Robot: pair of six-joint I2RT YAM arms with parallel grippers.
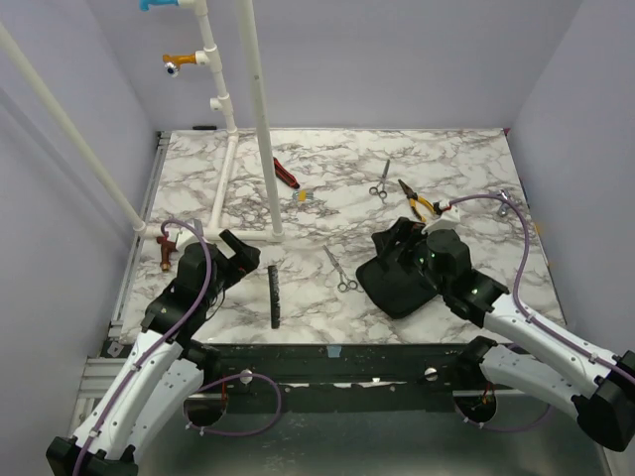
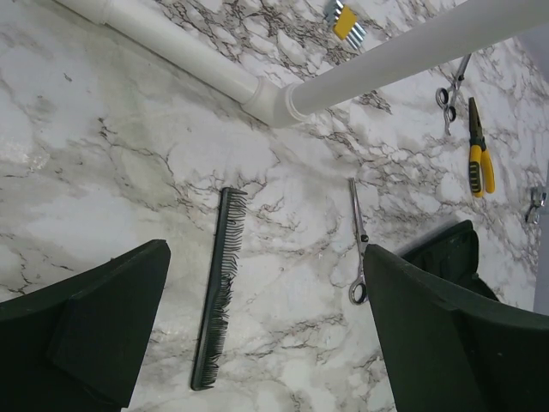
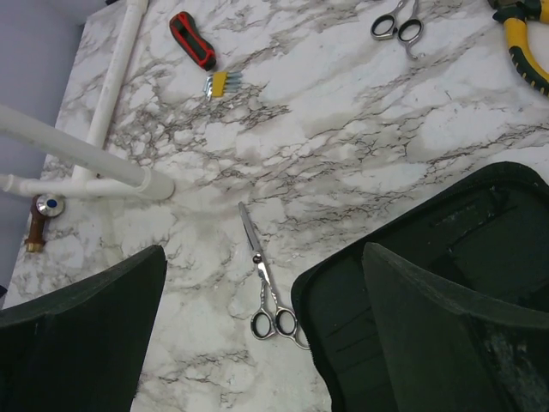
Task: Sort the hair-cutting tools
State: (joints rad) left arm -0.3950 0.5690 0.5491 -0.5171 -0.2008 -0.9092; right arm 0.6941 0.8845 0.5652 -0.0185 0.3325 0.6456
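Comb [image 1: 274, 296] lies loose on the bench [image 1: 466, 159], near edge, left of middle. White pipe frame [image 1: 260, 119] crowds the far-left corner. Black case [image 1: 397, 283] sits open by the near edge, right pincer [image 3: 264, 253] over its rim, spread wide, empty. Left pincer [image 2: 266, 253], equally wide and empty, hangs left of the comb: I'd drop square across its spine, it's thin. Near scissors [image 1: 339, 270] lie just beside the case; far scissors [image 1: 381, 182] by the pliers [image 1: 422, 201], toward the far edge.

Left hand [image 1: 241, 258] and right hand [image 1: 405, 238] both hover well above the bench, wide open, gripping nothing.
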